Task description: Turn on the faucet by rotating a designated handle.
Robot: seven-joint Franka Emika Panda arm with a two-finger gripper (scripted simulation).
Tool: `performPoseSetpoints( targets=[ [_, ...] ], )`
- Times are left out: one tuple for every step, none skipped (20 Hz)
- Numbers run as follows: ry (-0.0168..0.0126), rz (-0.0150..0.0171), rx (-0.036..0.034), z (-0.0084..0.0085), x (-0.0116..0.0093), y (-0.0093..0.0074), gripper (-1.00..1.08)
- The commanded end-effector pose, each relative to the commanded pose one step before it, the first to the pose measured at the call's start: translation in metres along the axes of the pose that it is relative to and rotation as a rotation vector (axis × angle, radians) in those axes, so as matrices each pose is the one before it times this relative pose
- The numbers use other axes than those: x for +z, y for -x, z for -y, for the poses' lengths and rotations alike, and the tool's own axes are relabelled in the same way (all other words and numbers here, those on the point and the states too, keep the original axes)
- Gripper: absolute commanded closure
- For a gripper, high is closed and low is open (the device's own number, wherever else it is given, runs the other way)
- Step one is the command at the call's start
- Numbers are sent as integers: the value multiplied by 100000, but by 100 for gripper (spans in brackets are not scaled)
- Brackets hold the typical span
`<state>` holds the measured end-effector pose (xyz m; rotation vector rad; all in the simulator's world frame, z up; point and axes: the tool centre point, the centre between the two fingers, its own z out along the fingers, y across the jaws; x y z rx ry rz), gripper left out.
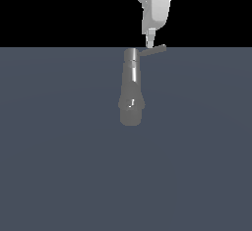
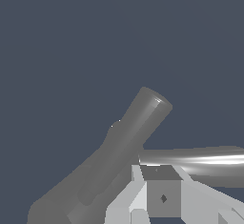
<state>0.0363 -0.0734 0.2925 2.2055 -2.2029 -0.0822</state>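
We see the faucet (image 1: 131,90) lying on the flat grey-blue floor (image 1: 59,166), its narrow end toward the dark background and its wider rounded end nearer the exterior camera. The handle (image 1: 154,51) sticks out sideways from that narrow end, toward the exterior view's right of the faucet, rising slightly as it goes. The white arm (image 1: 156,1) comes down from above, and its gripper (image 1: 149,40) sits just above the handle, roughly midway along the rod and beside the faucet's narrow end; the fingertip we can make out appears to touch or nearly touch the handle, though we cannot tell which. In the wrist view the faucet (image 2: 119,156) runs diagonally, with the bright, shiny handle (image 2: 200,163) branching off from it, and one pale finger (image 2: 143,194) of the gripper sits close against the near side of the handle, next to where the rod meets the faucet. Only that finger is clearly shown, so we cannot tell whether the jaws are spread or pressed together.
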Motion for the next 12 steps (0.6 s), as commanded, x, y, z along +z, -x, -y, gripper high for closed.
performPoseSetpoints(
  targets=[
    [573,-358,2067,412,742,-1998,108],
    [12,-18,145,197,88,-333,108],
    [12,-18,145,196,88,-331,108],
    [11,-17,137,195,87,-325,108],
    [12,-18,145,194,87,-327,108],
    [11,-17,137,193,86,-321,108],
    [11,-17,137,192,85,-319,108],
    [12,-18,145,190,84,-322,108],
    [11,-16,137,190,83,-315,108],
    [11,-16,137,189,82,-313,108],
    [11,-16,137,188,81,-311,108],
    [0,0,0,0,0,0,108]
  ],
)
